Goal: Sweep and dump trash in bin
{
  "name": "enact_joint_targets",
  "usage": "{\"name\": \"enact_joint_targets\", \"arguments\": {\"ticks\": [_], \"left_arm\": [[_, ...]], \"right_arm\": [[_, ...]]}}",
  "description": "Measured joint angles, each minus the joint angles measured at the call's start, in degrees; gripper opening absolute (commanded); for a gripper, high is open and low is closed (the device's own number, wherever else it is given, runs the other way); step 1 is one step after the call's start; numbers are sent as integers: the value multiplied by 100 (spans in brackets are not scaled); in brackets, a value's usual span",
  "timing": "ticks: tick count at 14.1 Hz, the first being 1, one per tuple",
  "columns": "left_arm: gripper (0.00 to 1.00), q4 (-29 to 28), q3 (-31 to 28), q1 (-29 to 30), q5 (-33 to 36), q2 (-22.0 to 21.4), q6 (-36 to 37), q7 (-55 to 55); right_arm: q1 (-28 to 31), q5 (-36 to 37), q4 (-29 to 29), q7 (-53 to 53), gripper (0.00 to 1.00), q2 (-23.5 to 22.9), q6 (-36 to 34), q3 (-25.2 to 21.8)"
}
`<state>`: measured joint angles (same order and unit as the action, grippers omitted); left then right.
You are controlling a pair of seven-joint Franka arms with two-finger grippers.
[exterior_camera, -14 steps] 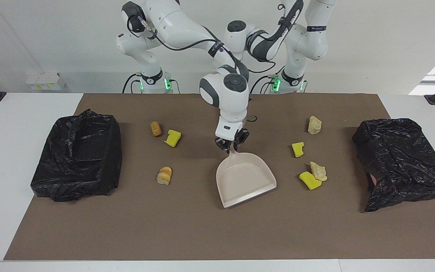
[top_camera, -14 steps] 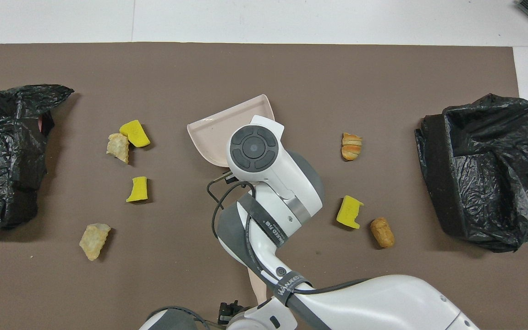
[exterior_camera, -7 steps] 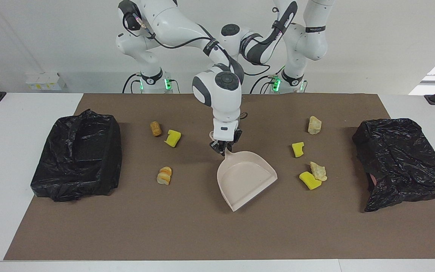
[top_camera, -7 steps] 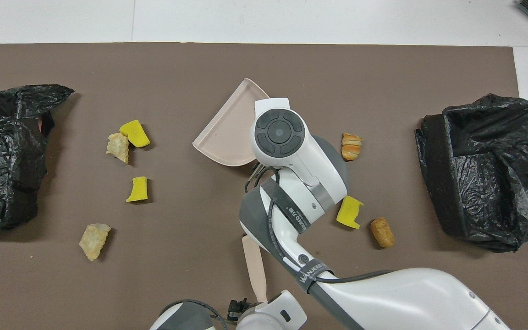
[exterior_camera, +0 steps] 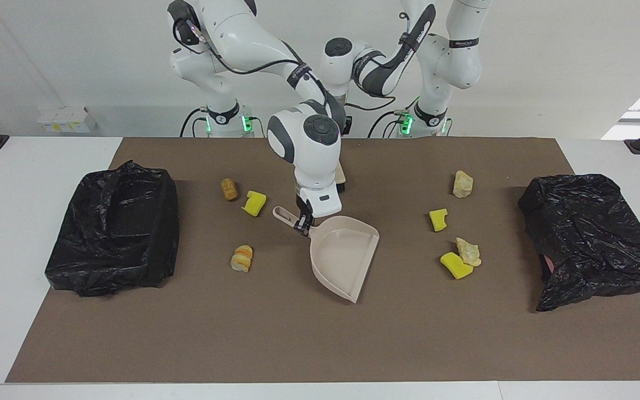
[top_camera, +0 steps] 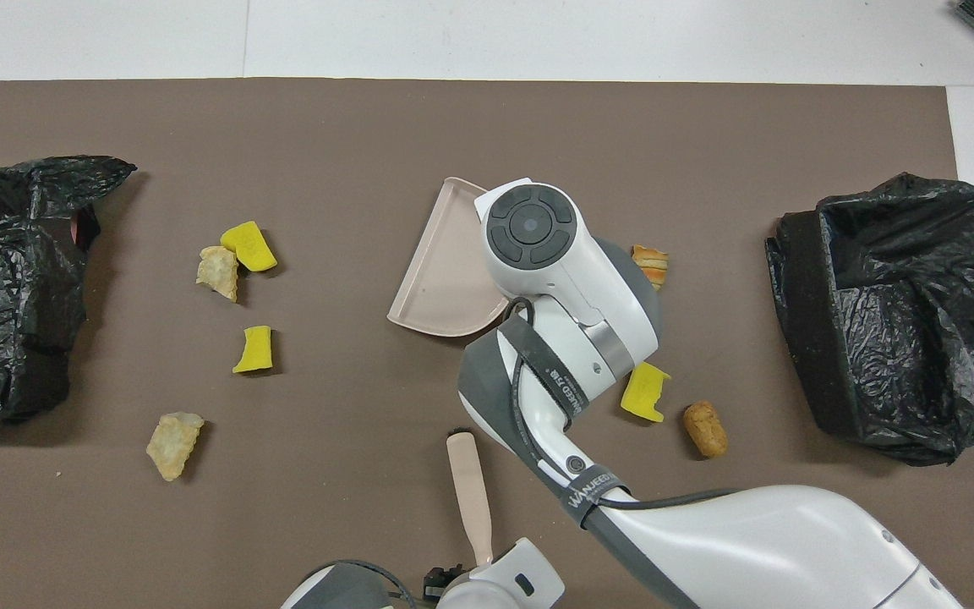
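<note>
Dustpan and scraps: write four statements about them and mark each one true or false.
1. The dustpan holds no scrap. True.
2. The right gripper is shut on the dustpan's handle. True.
3. All the scraps are already binned. False: seven lie on the brown mat, three toward the right arm's end and four toward the left arm's.
4. Only one bin stands on the table. False: one black-bagged bin stands at the right arm's end, another at the left arm's.
</note>
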<state>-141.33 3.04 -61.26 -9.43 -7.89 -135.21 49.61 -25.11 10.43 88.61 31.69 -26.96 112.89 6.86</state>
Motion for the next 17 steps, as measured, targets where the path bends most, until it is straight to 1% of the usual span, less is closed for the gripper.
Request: {"name": "enact_joint_targets", "arguments": {"ticks": [3, 4, 7, 8, 9, 10, 14, 16, 17], "left_arm": [[60, -2, 0, 0, -115, 0, 13, 21], [59, -4, 0, 0, -118, 0, 19, 21], [58, -14, 2, -2, -119, 0, 82, 21], [48, -18, 4, -6, -120, 1, 105, 21], [9, -22, 7, -11, -120, 2, 117, 21], [0, -23, 9, -18, -121, 2, 127, 21], [0, -20, -7, -36, -128, -3, 310, 88], [0, 11, -73, -29, -134, -78, 689, 139], [0, 23, -109, 26, -136, -165, 1016, 161]], "right_arm": [[-19, 31, -3, 507, 0, 6, -107, 10], [-27, 39, -3, 698, 0, 8, -108, 10], [-50, 48, -3, 1169, 0, 11, -111, 13], [-76, 51, -3, 1273, 0, 14, -113, 13], [-102, 54, -3, 1344, 0, 16, -114, 15], [-120, 58, -3, 1375, 0, 17, -114, 16], [-173, 67, 58, 1385, 0, 19, -114, 17], [-175, 67, 144, 1385, 0, 33, -88, 17], [-175, 68, 221, 1385, 0, 53, -11, 14]]}}
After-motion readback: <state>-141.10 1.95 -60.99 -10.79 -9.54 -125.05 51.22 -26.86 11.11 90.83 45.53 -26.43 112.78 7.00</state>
